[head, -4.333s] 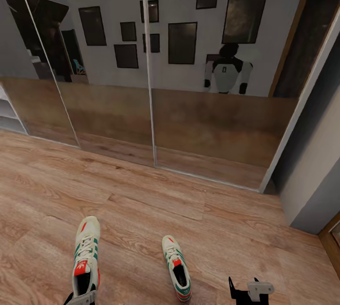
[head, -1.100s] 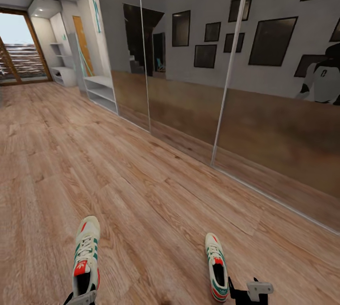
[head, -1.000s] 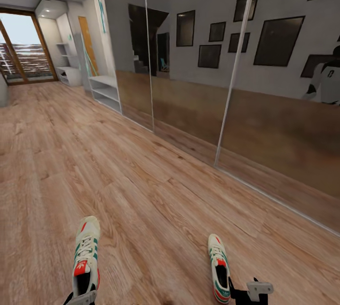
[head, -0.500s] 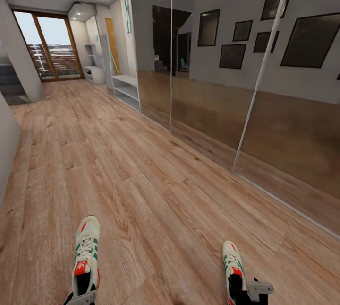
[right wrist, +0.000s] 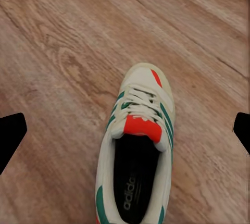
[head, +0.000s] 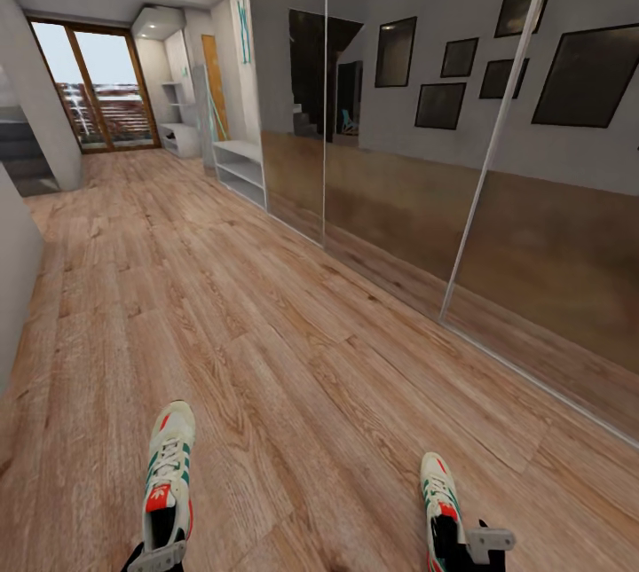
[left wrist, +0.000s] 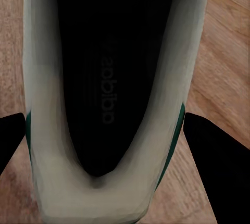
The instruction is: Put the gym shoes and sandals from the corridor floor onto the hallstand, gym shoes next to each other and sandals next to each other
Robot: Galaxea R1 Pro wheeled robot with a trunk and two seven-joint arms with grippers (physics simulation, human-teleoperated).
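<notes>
One white gym shoe (head: pixel 169 488) with teal stripes and a red tongue hangs over the corridor floor (head: pixel 266 333), heel held in my left gripper (head: pixel 155 559). Up close, that gripper (left wrist: pixel 104 125) is shut on the shoe (left wrist: pixel 109 78), one finger on each side of the heel opening. The other gym shoe (head: pixel 439 501) lies on the floor just under my right gripper (head: pixel 470 550). Seen from that wrist, the right gripper (right wrist: pixel 130 125) is wide open above the shoe (right wrist: pixel 138 156), clear of it. The hallstand (head: pixel 182 136) stands far down the corridor. The sandals are out of view.
A mirrored wardrobe wall (head: pixel 461 199) runs along the right. A plain low white shelf unit (head: pixel 240 168) stands against it farther on. A grey wall corner (head: pixel 13 288) juts in at the left. Glass doors (head: pixel 98 89) close the corridor's far end.
The camera has swung left, from the mirror wall to down the corridor. The left shoe stayed with my left gripper. The floor shoe slid right in the picture, under my right gripper.
</notes>
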